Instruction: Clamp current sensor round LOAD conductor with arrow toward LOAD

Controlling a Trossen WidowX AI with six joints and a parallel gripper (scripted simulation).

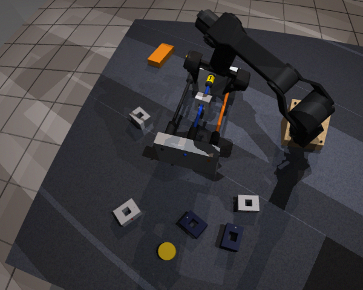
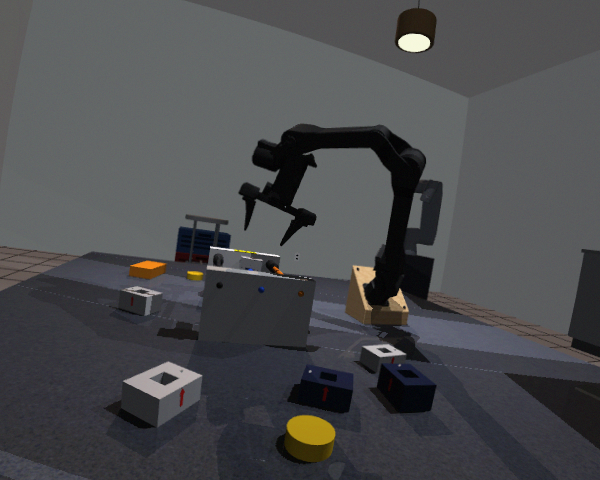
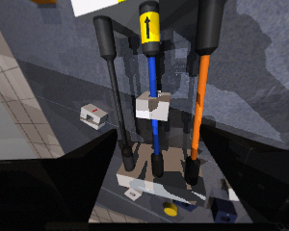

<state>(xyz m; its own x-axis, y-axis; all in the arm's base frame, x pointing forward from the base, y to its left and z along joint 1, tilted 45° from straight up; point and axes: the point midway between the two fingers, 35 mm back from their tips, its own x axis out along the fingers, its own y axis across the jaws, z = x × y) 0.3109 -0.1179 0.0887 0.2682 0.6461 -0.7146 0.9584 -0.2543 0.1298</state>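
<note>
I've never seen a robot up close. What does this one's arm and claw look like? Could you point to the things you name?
The arm [image 1: 259, 59] [image 2: 350, 137] is dark, nearly black all over, with chunky rounded joints and flat-sided links. No bright markings or sleeve show. Its claw [image 1: 208, 81] [image 2: 263, 237], equally dark, has a crossbar with two pointed, tapering fingers.

Matte-black arm [image 1: 259, 59] [image 2: 401, 206], chunky cylindrical joints.
</note>
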